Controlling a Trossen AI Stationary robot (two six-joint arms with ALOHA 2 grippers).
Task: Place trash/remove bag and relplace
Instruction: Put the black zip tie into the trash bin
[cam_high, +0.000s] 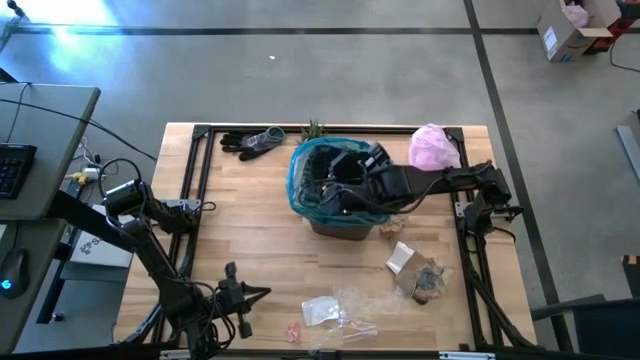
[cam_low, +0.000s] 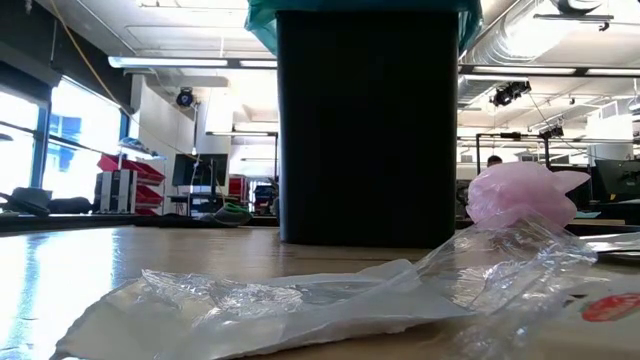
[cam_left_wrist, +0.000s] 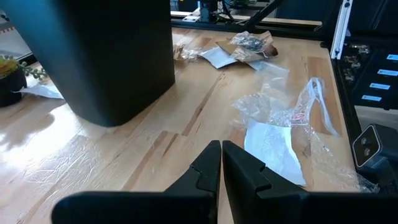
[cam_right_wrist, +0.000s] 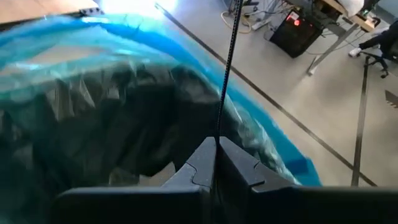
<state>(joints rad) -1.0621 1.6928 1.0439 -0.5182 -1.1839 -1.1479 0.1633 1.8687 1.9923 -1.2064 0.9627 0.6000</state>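
Observation:
A black bin (cam_high: 340, 205) stands upright on the table's middle, lined with the teal bag (cam_high: 310, 165), whose rim folds over the bin's edge. My right gripper (cam_right_wrist: 217, 148) is shut above the bin's opening, looking down into the bag (cam_right_wrist: 93, 93); a thin black cord shows at its fingertips. Trash lies on the near right of the table: a white paper scrap (cam_high: 400, 257), a brownish lump (cam_high: 428, 281) and clear wrappers (cam_high: 345, 308). My left gripper (cam_left_wrist: 221, 155) is shut well above the wood near the near edge (cam_high: 255, 293), left of the wrappers (cam_left_wrist: 280, 109).
Dark gloves (cam_high: 250, 142), a small green plant (cam_high: 313, 130) and a pale pink bag (cam_high: 433, 148) lie along the far edge. A black frame (cam_high: 190, 180) borders the table. In the low view a clear wrapper (cam_low: 300, 300) lies before the bin (cam_low: 365, 120).

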